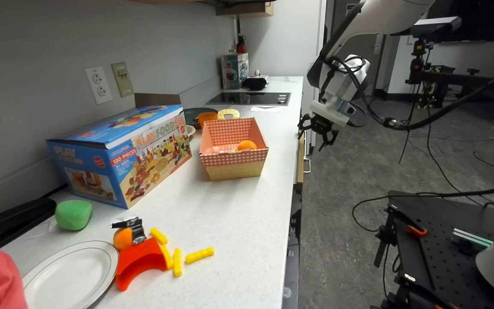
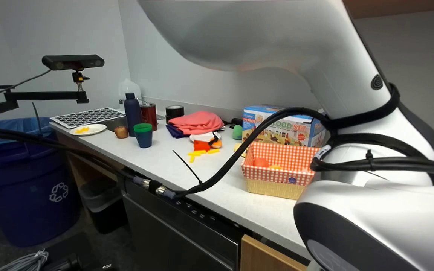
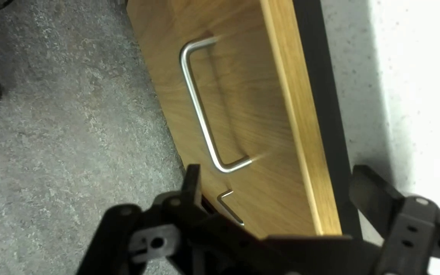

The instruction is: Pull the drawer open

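Observation:
The drawer (image 3: 258,114) has a wood front and sits under the white counter. A silver bar handle (image 3: 203,118) stands out from its face. Between the front's top edge and the counter runs a dark strip; I cannot tell whether the drawer is slightly ajar. In an exterior view its edge (image 1: 299,171) and handle (image 1: 308,165) show beside the counter. My gripper (image 3: 277,173) is open with its fingers wide apart, one on the floor side and one over the counter side in the picture. It appears above the drawer front, apart from the handle. In an exterior view my gripper (image 1: 311,142) hangs just off the counter edge.
A lower handle (image 3: 230,209) shows below the first. On the counter (image 1: 247,240) stand an orange checked basket (image 1: 235,171) and a toy food box (image 1: 118,159). A dishwasher (image 2: 179,229) adjoins the drawer. A black cart (image 1: 440,249) stands on the floor.

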